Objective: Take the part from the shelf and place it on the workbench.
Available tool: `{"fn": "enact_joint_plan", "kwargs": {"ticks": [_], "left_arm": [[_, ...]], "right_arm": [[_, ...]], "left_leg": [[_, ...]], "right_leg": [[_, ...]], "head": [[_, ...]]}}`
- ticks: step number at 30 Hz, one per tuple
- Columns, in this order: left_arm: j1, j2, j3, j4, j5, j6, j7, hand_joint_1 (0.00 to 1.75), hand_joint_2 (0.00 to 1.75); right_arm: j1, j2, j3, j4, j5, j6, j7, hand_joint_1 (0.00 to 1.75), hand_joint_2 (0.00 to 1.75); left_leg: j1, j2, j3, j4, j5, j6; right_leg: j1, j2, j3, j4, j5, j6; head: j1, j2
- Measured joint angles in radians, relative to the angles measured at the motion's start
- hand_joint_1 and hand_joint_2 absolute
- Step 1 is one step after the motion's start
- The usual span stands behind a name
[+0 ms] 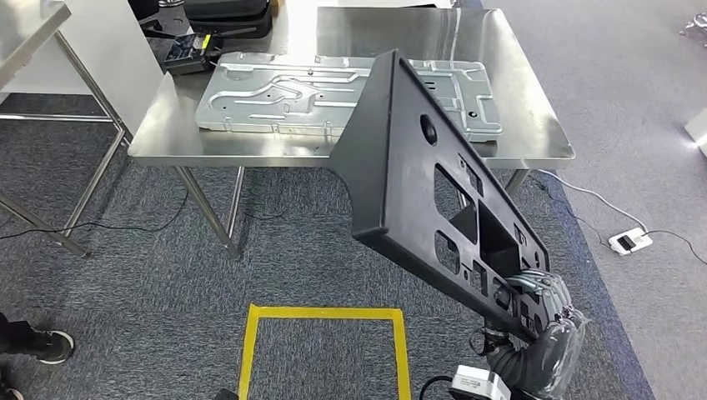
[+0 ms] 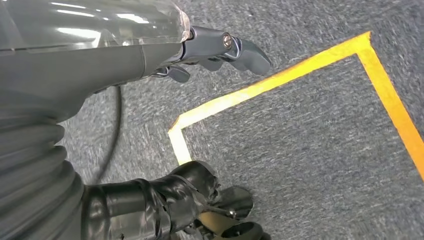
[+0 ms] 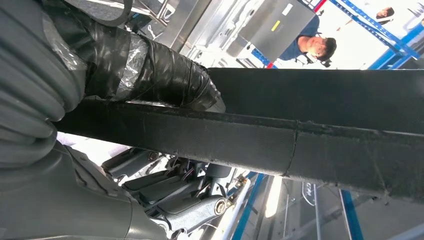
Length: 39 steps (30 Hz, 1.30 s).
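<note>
Head view: the right hand [image 1: 546,312], low at the right, grips the near end of a long black plastic panel [image 1: 417,179] with cut-out openings. From the hand the panel slants up and away to the left, its broad far end raised in front of the near edge of the steel tabletop [image 1: 534,125], not touching it. On the tabletop beyond the hand lies a stamped silver metal plate [image 1: 275,96], flat, with a black-and-yellow device [image 1: 188,52] just past its far left corner. On the grey carpet left of the hand is a square of yellow tape [image 1: 325,315].

Left wrist view: the left hand [image 2: 200,55] hangs over the carpet holding nothing, its fingers [image 2: 245,50] loosely apart, above a corner of the yellow tape [image 2: 280,77].

Right wrist view: the taped thumb [image 3: 160,75] of the right hand [image 3: 100,95] presses on the black panel's edge [image 3: 280,145], which runs away from the hand. A person [image 3: 315,45] stands in the background.
</note>
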Motion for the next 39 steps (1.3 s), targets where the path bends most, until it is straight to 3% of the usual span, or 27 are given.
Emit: {"fn": "enact_joint_plan", "kwargs": {"ticks": [1, 2, 4, 5, 6, 9, 11, 12, 14, 15, 16, 17, 19, 21, 25, 27, 28, 30, 31, 32, 34, 36, 39], "left_arm": [[0.001, 0.000, 0.000, 0.000, 0.000, 0.000, 0.000, 0.00, 1.75], [0.001, 0.000, 0.000, 0.000, 0.000, 0.000, 0.000, 0.00, 1.75], [0.001, 0.000, 0.000, 0.000, 0.000, 0.000, 0.000, 0.00, 1.75], [0.001, 0.000, 0.000, 0.000, 0.000, 0.000, 0.000, 0.00, 1.75], [0.000, 0.000, 0.000, 0.000, 0.000, 0.000, 0.000, 0.00, 1.75], [-0.003, 0.000, 0.000, 0.000, -0.001, 0.000, -0.002, 0.00, 1.75], [-0.004, 0.000, 0.000, 0.000, -0.002, 0.000, -0.003, 0.00, 1.75], [-0.004, 0.000, 0.000, 0.000, -0.004, 0.000, -0.003, 0.00, 1.75], [-0.004, 0.000, 0.000, 0.000, -0.007, -0.001, -0.003, 0.00, 1.75], [-0.002, 0.000, -0.001, 0.000, -0.008, -0.001, -0.003, 0.00, 1.75], [0.000, 0.000, -0.001, 0.000, -0.009, -0.001, -0.003, 0.00, 1.75], [0.001, 0.000, -0.001, 0.000, -0.010, -0.001, -0.003, 0.00, 1.75], [0.002, 0.000, -0.001, 0.000, -0.010, -0.001, -0.003, 0.00, 1.75], [0.000, 0.000, -0.001, 0.000, -0.010, -0.001, -0.003, 0.00, 1.75], [-0.002, 0.001, -0.004, 0.000, -0.011, -0.002, -0.003, 0.00, 1.75], [-0.002, 0.001, -0.005, 0.000, -0.011, -0.002, -0.003, 0.00, 1.75], [-0.003, 0.001, -0.006, 0.000, -0.011, -0.002, -0.003, 0.00, 1.75], [-0.003, 0.001, -0.008, 0.000, -0.011, -0.002, -0.003, 0.00, 1.75], [-0.002, 0.001, -0.008, 0.000, -0.011, -0.002, -0.003, 0.00, 1.75], [-0.001, 0.001, -0.009, 0.000, -0.012, -0.001, -0.003, 0.00, 1.75], [0.001, 0.001, -0.009, 0.000, -0.012, 0.000, -0.004, 0.00, 1.75], [-0.002, 0.000, -0.010, 0.000, -0.012, 0.000, -0.006, 0.00, 1.75], [-0.005, 0.000, -0.014, 0.000, -0.012, 0.001, -0.006, 0.00, 1.75]], "right_arm": [[0.000, -0.001, 0.000, 0.001, 0.000, 0.000, 0.000, 1.75, 1.75], [0.000, -0.001, 0.000, 0.002, 0.000, 0.000, 0.000, 1.75, 1.75], [0.000, -0.003, 0.000, 0.002, 0.000, 0.000, 0.000, 1.75, 1.75], [-0.001, -0.004, 0.001, 0.003, 0.000, 0.000, 0.001, 1.75, 1.75], [-0.001, -0.005, 0.002, 0.004, 0.000, 0.000, 0.002, 1.75, 1.75], [-0.001, -0.006, 0.005, 0.005, 0.001, 0.000, 0.005, 1.75, 1.75], [-0.001, -0.006, 0.005, 0.005, 0.001, 0.000, 0.005, 1.75, 1.75], [-0.002, -0.006, 0.006, 0.005, 0.001, 0.000, 0.005, 1.75, 1.75], [-0.002, -0.006, 0.006, 0.005, 0.002, 0.000, 0.006, 1.75, 1.75], [-0.001, -0.006, 0.007, 0.005, 0.002, 0.000, 0.006, 1.75, 1.75], [-0.001, -0.007, 0.007, 0.005, 0.002, 0.000, 0.006, 1.75, 1.75], [-0.001, -0.007, 0.007, 0.005, 0.001, 0.000, 0.007, 1.75, 1.75], [-0.001, -0.007, 0.007, 0.005, 0.001, 0.000, 0.007, 1.75, 1.75], [-0.001, -0.008, 0.007, 0.005, 0.001, 0.000, 0.006, 1.75, 1.75], [-0.002, -0.008, 0.007, 0.004, 0.001, 0.000, 0.005, 1.75, 1.75], [-0.004, -0.009, 0.007, 0.002, 0.001, 0.000, 0.004, 1.75, 1.75], [-0.006, -0.010, 0.007, 0.001, 0.001, 0.000, 0.003, 1.75, 1.75], [-0.007, -0.012, 0.007, 0.002, 0.002, 0.000, 0.003, 1.75, 1.75], [-0.007, -0.014, 0.007, 0.002, 0.002, 0.000, 0.003, 1.75, 1.75], [-0.006, -0.015, 0.007, 0.002, 0.003, 0.000, 0.003, 1.75, 1.75], [-0.008, -0.017, 0.007, 0.002, 0.005, 0.000, 0.003, 1.75, 1.75], [-0.011, -0.019, 0.007, 0.002, 0.006, 0.000, 0.003, 1.75, 1.75], [-0.014, -0.020, 0.007, 0.001, 0.006, 0.000, 0.003, 1.75, 1.75]], "left_leg": [[0.000, -0.001, 0.008, 0.000, -0.007, -0.001], [0.001, -0.001, 0.020, 0.000, -0.015, -0.004], [0.001, -0.003, 0.043, 0.000, -0.033, -0.011], [0.000, -0.004, 0.050, 0.001, -0.042, -0.017], [-0.001, -0.004, 0.054, 0.000, -0.048, -0.023], [-0.002, -0.002, 0.064, -0.008, -0.059, -0.040], [-0.001, -0.001, 0.060, 0.022, -0.080, -0.048], [0.000, -0.001, 0.040, 0.068, -0.103, -0.052], [0.000, -0.001, -0.040, 0.207, -0.154, -0.054], [0.000, -0.001, -0.081, 0.265, -0.165, -0.054], [0.000, -0.001, -0.109, 0.292, -0.156, -0.053], [0.000, -0.001, -0.117, 0.278, -0.124, -0.050], [-0.002, -0.001, -0.088, 0.161, -0.028, -0.039], [-0.008, -0.001, -0.049, 0.056, 0.021, -0.028], [-0.011, -0.002, -0.028, 0.017, 0.016, -0.014], [-0.004, -0.004, -0.012, -0.001, 0.017, -0.005], [-0.003, -0.003, -0.005, -0.005, 0.015, -0.002], [-0.004, -0.003, 0.006, -0.006, 0.006, 0.001], [-0.004, -0.003, 0.014, -0.006, -0.001, 0.001], [-0.005, -0.004, 0.024, -0.006, -0.009, 0.000], [-0.004, -0.005, 0.048, -0.006, -0.027, -0.004], [-0.007, -0.006, 0.063, -0.006, -0.044, -0.012], [-0.010, -0.006, 0.070, -0.012, -0.056, -0.027]], "right_leg": [[-0.002, 0.000, -0.020, 0.011, 0.018, 0.002], [-0.005, 0.000, -0.018, -0.019, 0.056, 0.003], [-0.007, -0.002, 0.024, -0.144, 0.145, 0.002], [-0.005, -0.002, 0.048, -0.200, 0.169, -0.002], [-0.003, -0.002, 0.062, -0.231, 0.176, -0.006], [-0.001, 0.001, 0.075, -0.250, 0.163, -0.024], [-0.005, 0.001, 0.089, -0.260, 0.158, -0.038], [-0.006, 0.000, 0.098, -0.264, 0.155, -0.045], [-0.002, -0.002, 0.108, -0.266, 0.145, -0.053], [0.000, -0.001, 0.114, -0.266, 0.140, -0.055], [0.001, 0.001, 0.120, -0.266, 0.134, -0.056], [0.003, 0.003, 0.129, -0.266, 0.127, -0.056], [0.006, 0.006, 0.149, -0.266, 0.112, -0.053], [0.009, 0.007, 0.161, -0.266, 0.098, -0.044], [0.008, 0.006, 0.173, -0.278, 0.087, -0.022], [0.008, 0.004, 0.161, -0.239, 0.064, -0.012], [0.005, 0.003, 0.132, -0.186, 0.044, -0.008], [0.002, 0.003, 0.043, -0.051, 0.010, -0.001], [0.001, 0.003, 0.007, -0.009, 0.013, 0.001], [0.000, 0.003, -0.012, -0.006, 0.038, 0.001], [0.000, 0.002, 0.005, -0.106, 0.133, -0.004], [0.006, 0.001, 0.044, -0.213, 0.188, -0.014], [0.011, 0.002, 0.063, -0.251, 0.179, -0.030]], "head": [[0.000, 0.000], [0.000, 0.000], [0.000, 0.000], [0.000, 0.000], [0.000, 0.000], [-0.001, 0.000], [-0.001, 0.000], [-0.001, 0.000], [-0.001, 0.000], [-0.001, 0.000], [-0.001, 0.000], [-0.001, 0.000], [-0.001, 0.000], [-0.001, 0.000], [-0.001, 0.000], [0.001, 0.000], [0.001, 0.000], [0.002, 0.000], [0.002, 0.000], [0.002, 0.000], [0.002, 0.000], [0.002, 0.000], [0.002, 0.000]]}}
